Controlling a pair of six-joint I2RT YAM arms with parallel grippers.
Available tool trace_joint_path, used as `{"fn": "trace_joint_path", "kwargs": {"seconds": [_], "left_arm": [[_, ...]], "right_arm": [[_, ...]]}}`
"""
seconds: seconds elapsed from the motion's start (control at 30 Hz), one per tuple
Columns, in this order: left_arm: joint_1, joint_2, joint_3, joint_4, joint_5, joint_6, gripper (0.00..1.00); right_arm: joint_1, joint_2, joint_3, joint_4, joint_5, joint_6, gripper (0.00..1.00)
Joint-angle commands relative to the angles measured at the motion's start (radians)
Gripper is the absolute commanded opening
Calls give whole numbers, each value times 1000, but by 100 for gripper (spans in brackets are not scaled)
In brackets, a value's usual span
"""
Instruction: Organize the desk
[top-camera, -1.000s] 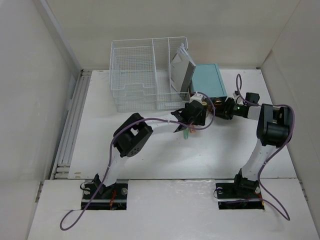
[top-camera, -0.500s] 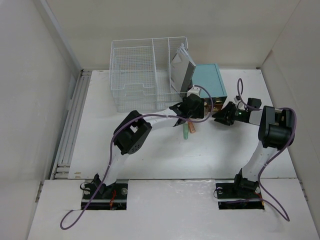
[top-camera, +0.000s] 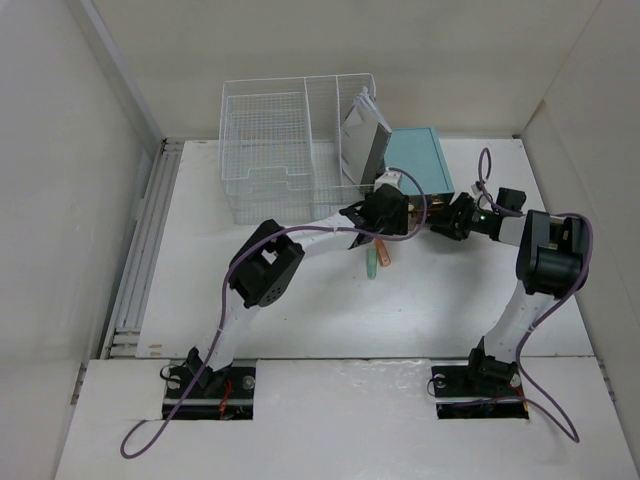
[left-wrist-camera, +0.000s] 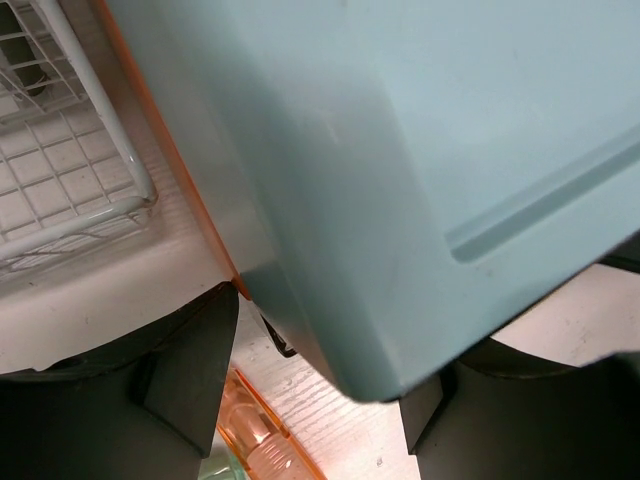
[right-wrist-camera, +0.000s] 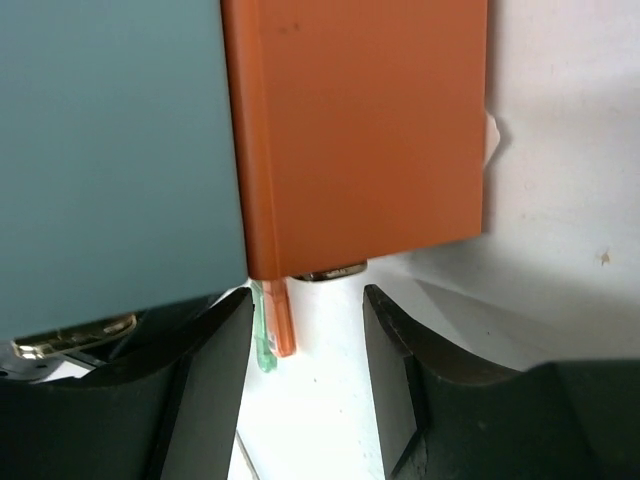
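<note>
The white desk (top-camera: 300, 300) carries a teal drawer box (top-camera: 416, 160) at the back right. My left gripper (top-camera: 383, 212) is open at the box's near left corner. In the left wrist view (left-wrist-camera: 330, 370) its jaws stand on either side of the teal corner (left-wrist-camera: 420, 200) without closing on it. My right gripper (top-camera: 450, 222) is open at the box's front. In the right wrist view (right-wrist-camera: 308, 300) its jaws stand just below the orange drawer front (right-wrist-camera: 360, 120) and its metal handle (right-wrist-camera: 330, 272). An orange pen (top-camera: 385, 256) and a green pen (top-camera: 373, 265) lie on the desk near both grippers.
A white wire-mesh basket (top-camera: 270, 160) stands at the back left of the box, with a grey notebook (top-camera: 362, 142) leaning in its right compartment. Its mesh shows in the left wrist view (left-wrist-camera: 60, 180). White walls close in the desk on three sides.
My left gripper has moved back toward the teal box corner. My right gripper drew back a little, then came in again to the drawer front. The pens have not moved.
</note>
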Motion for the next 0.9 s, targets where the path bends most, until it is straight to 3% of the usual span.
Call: {"fn": "trace_joint_path", "kwargs": {"seconds": [0.0,0.47,0.7,0.87], "left_arm": [[25,21,65,30,-19,1,56],[43,39,99,16,-77,-54,55],[53,49,117,25,-132,-86,55],[42,29,76,71,-180,-108,53]], "right_arm": [[6,22,31,138,4,79,54],[26,22,-2,296,88,232,54],[36,22,-21,328,99,263,44],[36,22,-41,347,99,272,30]]}}
